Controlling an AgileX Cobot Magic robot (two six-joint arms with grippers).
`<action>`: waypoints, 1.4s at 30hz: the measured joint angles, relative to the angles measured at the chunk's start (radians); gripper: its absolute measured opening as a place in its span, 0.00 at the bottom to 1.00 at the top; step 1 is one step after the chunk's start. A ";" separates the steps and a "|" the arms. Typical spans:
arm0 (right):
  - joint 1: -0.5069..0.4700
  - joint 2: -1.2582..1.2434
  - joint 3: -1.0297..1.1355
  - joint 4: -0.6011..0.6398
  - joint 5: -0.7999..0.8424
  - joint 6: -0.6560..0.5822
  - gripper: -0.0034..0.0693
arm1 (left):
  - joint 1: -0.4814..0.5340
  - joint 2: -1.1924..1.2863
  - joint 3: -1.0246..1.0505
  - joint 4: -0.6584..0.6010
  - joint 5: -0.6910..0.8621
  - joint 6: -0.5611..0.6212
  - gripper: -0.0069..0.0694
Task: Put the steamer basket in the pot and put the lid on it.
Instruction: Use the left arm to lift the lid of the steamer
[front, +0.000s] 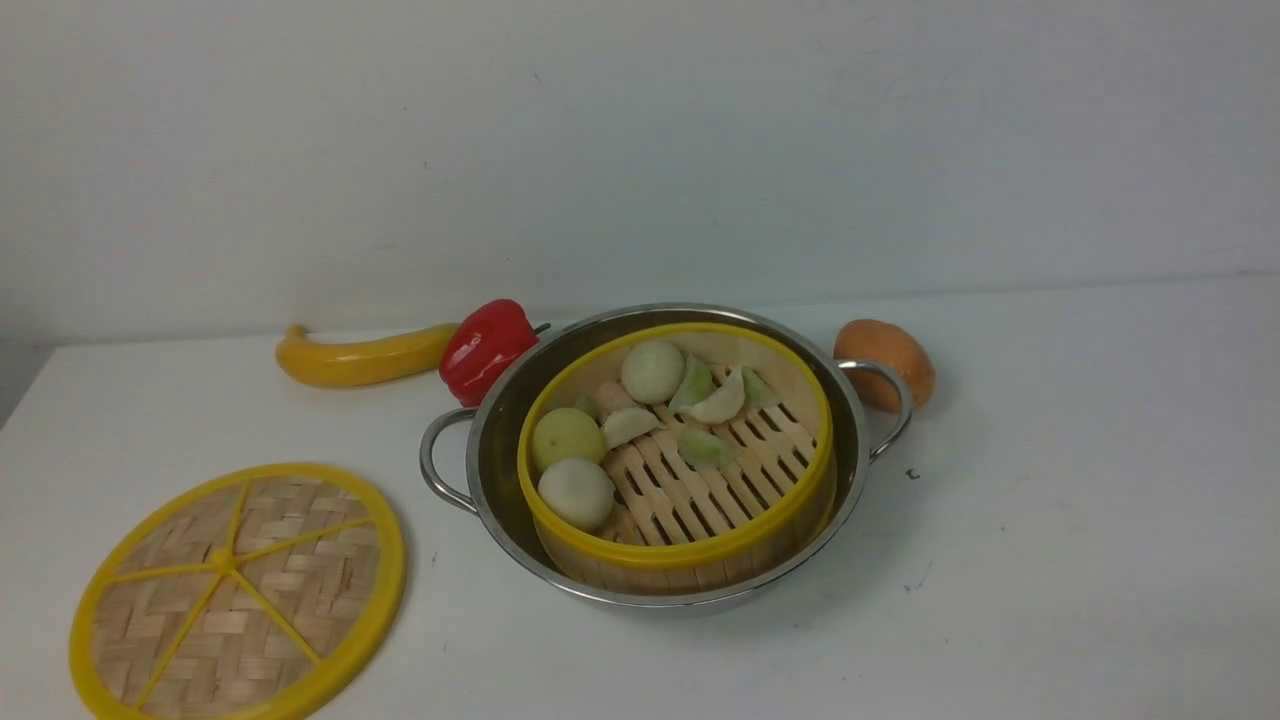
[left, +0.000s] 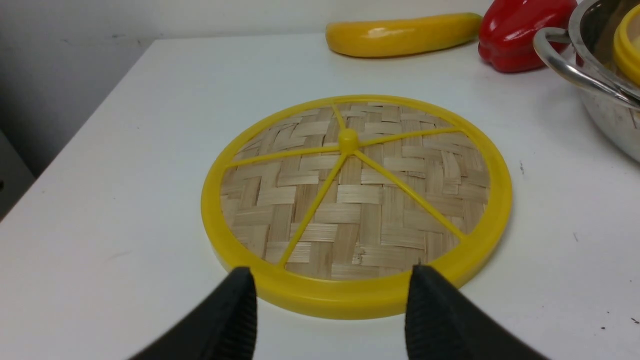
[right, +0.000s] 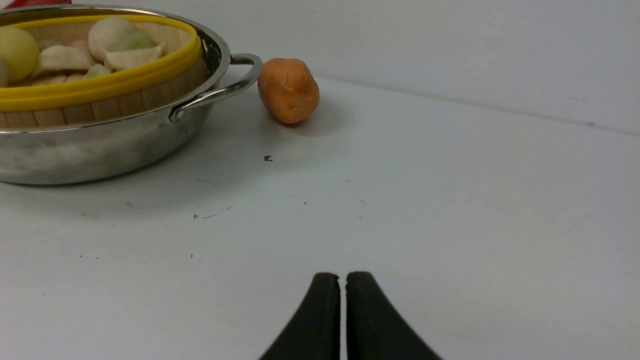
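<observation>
Slatted bamboo steamer basket (front: 700, 485) sits in shiny steel pot (front: 497, 425); left fingers (left: 235, 310) open at woven yellow-rimmed lid (left: 357, 200), right fingers (right: 320, 315) closed, empty; next, grip lid rim.

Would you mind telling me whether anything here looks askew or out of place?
Only slightly: the steamer basket sits off-centre in the pot, crowding its right side and leaving a wider gap on the left. Nothing looks spilled or damaged.

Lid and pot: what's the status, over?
Left gripper open at the lid; right gripper shut, empty. Steamer basket already in the pot; lid flat on table, not yet on. Red pepper beside pot, not in the way.
</observation>
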 joint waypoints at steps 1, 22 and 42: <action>0.000 0.000 0.000 0.000 0.000 0.000 0.07 | 0.000 0.000 0.000 0.000 0.000 0.000 0.59; 0.000 0.000 0.000 0.000 -0.001 0.000 0.09 | 0.000 0.000 0.000 0.000 0.000 0.000 0.59; 0.000 0.000 0.000 0.000 -0.001 0.000 0.11 | 0.000 0.000 0.000 0.000 0.000 0.000 0.59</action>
